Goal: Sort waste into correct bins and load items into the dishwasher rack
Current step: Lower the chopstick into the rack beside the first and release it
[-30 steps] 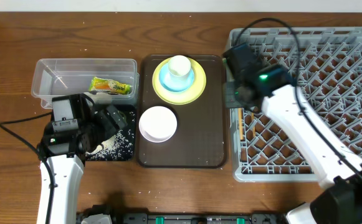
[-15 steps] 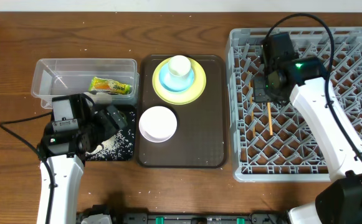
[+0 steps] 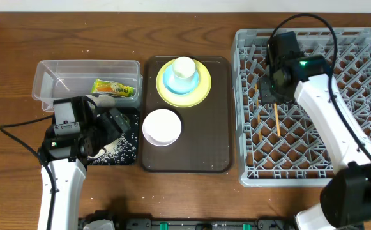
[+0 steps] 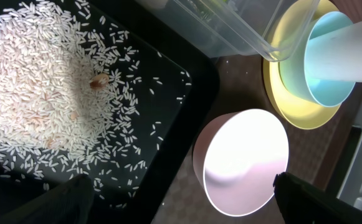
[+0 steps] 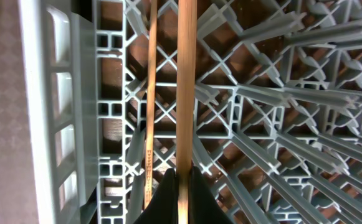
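Note:
My right gripper (image 3: 269,96) (image 5: 182,186) is shut on one wooden chopstick (image 3: 277,122) (image 5: 187,74) over the left part of the grey dishwasher rack (image 3: 249,176). The second chopstick (image 5: 150,93) lies in the rack just left of it. My left gripper (image 3: 108,131) (image 4: 181,208) is open and empty above the black tray (image 3: 131,153) holding rice (image 4: 37,81). The snack wrapper (image 3: 114,87) lies in the clear tub (image 3: 45,80). The white cup (image 3: 184,67) sits in the blue bowl (image 3: 170,82) on the yellow plate (image 3: 201,92). The white bowl (image 3: 161,126) (image 4: 243,162) stands upright in front of them. The tissue is at the front edge of the clear tub.
The plate stack and white bowl stand on the dark brown serving tray (image 3: 217,128) between the bins and the rack. The rack's upright pegs (image 5: 280,99) surround the held chopstick. Bare wood table (image 3: 172,25) lies behind everything.
My right gripper has carried the chopstick from the rack's left edge to the right, further inside the rack, and is still moving. The left arm has not moved.

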{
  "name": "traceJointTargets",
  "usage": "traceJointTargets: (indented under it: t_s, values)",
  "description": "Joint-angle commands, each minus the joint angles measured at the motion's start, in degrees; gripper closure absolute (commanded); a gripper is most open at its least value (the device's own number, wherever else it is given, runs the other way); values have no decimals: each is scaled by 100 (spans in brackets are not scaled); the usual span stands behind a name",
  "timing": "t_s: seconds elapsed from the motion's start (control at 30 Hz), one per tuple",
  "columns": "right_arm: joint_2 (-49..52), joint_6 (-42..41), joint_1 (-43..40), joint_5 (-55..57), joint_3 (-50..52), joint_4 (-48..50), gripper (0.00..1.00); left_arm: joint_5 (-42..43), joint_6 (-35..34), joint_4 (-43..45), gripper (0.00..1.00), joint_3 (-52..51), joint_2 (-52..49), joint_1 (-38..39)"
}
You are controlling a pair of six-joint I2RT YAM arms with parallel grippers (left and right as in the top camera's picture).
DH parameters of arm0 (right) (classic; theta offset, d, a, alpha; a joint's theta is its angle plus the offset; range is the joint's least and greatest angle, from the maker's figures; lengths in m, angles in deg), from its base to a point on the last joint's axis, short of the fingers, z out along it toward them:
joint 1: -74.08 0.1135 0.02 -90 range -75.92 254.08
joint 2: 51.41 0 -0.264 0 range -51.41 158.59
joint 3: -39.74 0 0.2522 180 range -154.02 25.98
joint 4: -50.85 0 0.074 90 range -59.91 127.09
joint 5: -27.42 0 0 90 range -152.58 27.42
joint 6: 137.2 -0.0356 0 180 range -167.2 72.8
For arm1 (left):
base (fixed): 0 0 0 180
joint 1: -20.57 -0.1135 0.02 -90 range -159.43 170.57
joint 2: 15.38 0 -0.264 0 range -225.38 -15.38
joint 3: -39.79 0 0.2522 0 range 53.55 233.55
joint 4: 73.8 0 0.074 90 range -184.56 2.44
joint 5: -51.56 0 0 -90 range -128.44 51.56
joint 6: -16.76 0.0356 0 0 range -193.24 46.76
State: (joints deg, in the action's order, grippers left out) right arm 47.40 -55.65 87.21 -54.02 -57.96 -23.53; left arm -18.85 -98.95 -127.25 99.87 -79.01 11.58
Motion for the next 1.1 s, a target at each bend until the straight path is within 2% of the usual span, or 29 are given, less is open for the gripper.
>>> traceJointTargets:
  t_s: [0.0,0.63,1.07]
  values:
    - [188,37,-85,17,-59,52,99,33,-28,-9,5,81,-9,-22]
    - [634,-221,-170,20,-59,262,99,33,-28,-9,5,81,-9,-22]
    - [634,-216,-186,44,-59,299,94,33,-28,-9,5,81,-9,-22]
